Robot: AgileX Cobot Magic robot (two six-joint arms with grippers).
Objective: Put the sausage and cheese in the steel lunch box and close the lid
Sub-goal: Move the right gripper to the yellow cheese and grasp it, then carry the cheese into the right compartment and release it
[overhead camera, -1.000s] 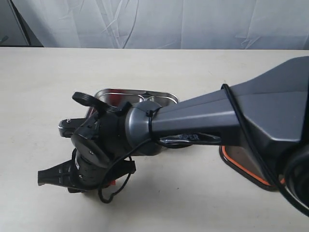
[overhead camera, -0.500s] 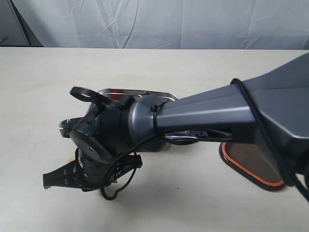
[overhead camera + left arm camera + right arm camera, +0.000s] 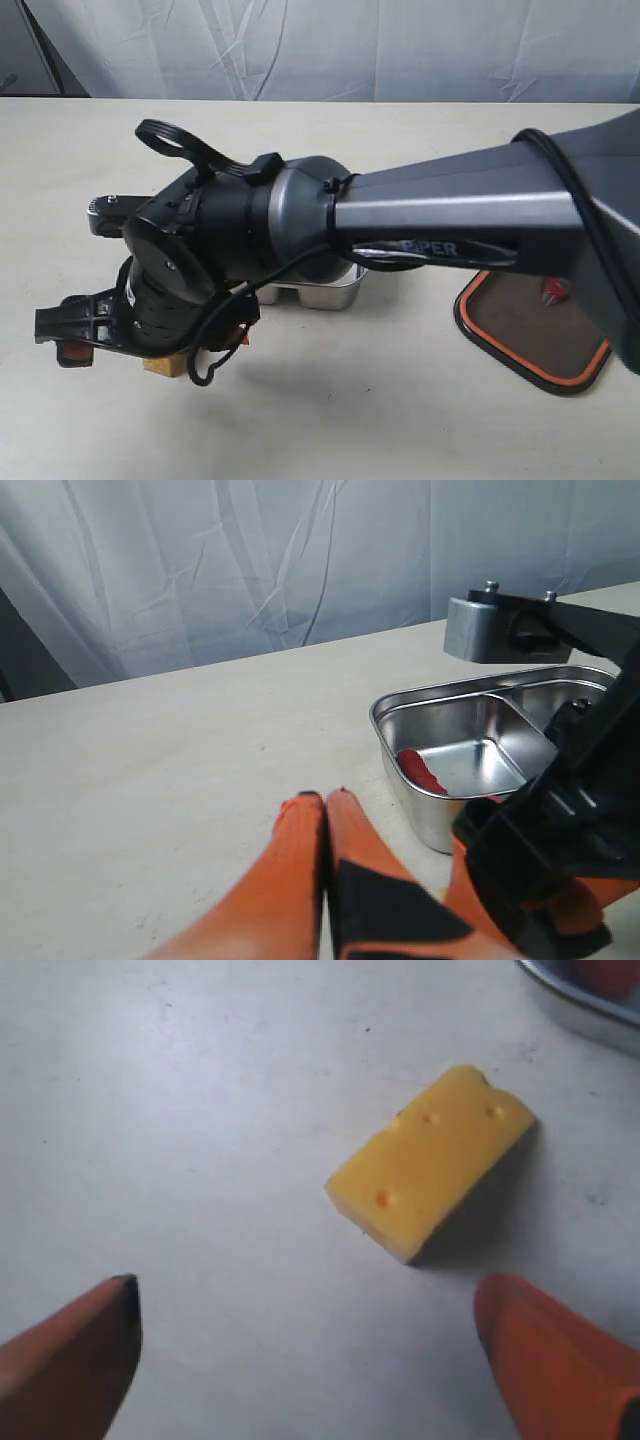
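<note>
The sausage (image 3: 420, 770) lies inside the steel lunch box (image 3: 400, 705); the cheese (image 3: 430, 1160) waits on the table (image 3: 150, 1110) near it, under the right gripper (image 3: 305, 1295), spread wide and empty; the left gripper (image 3: 325, 798) is clenched on nothing; the lid (image 3: 530, 330) lies apart, unfitted.

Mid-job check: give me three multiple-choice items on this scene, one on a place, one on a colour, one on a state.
1. The cheese is: A in the box; B lying on the table; C lifted in the air.
2. The food in the box is: A red; B green; C white.
3. The right tool is: A open; B shut on the cheese; C shut empty.
Answers: B, it rests flat on the table; A, the sausage in a compartment is red; A, its jaws stand wide apart, either side of the cheese.
</note>
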